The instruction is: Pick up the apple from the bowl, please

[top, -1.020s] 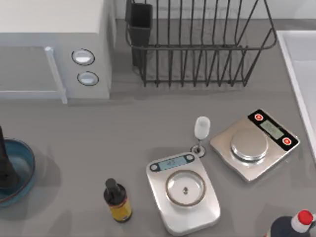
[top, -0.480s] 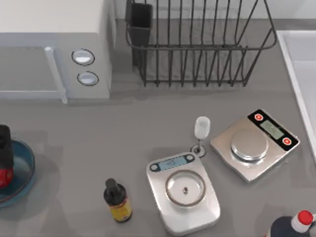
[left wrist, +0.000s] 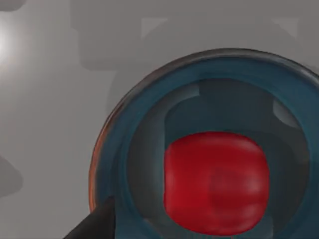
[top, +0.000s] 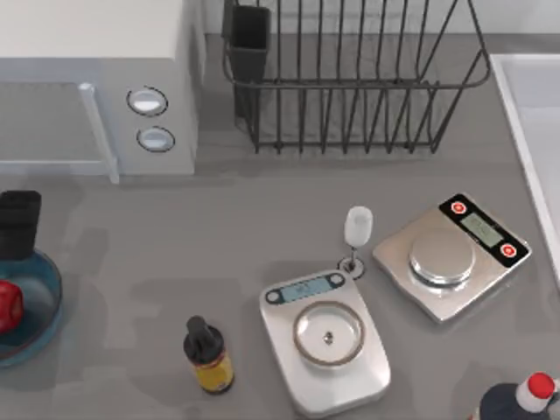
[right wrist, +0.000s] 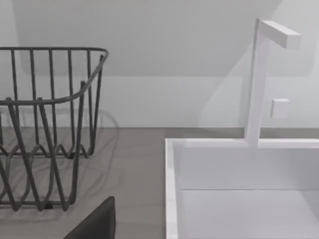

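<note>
Apple (top: 7, 305) in the blue-teal bowl (top: 45, 306) at the table's left edge, seen from my left wrist camera as a glossy red body (left wrist: 216, 182) resting in the bowl's well (left wrist: 149, 124), not yet lifted. My left gripper (top: 18, 224) shows in the top view as a dark block just beyond the bowl's far rim and apart from the fruit; whether its jaws are spread or closed I cannot tell. Risks, as I judge them: the apple is round and slick, so an off-centre pinch could squirt it sideways and out of the shallow bowl; a finger coming down on the rim could tip or slide the bowl, which lies close to the table edge. Nearer the middle of the grey tabletop (top: 219, 236) stand a dropper bottle (top: 208, 355), two steel-pan scales (top: 325, 341) (top: 451, 255), a small white-topped stemmed object (top: 357, 232) between them, and a red-capped dark bottle (top: 516, 400) at the near right corner. Farther back are a white microwave (top: 96, 83) and a wire dish rack (top: 350, 74). My right arm is parked, its wrist camera facing the rack (right wrist: 50, 124), a white sink (right wrist: 239, 189) with its faucet (right wrist: 264, 74), and a plain pale wall.
</note>
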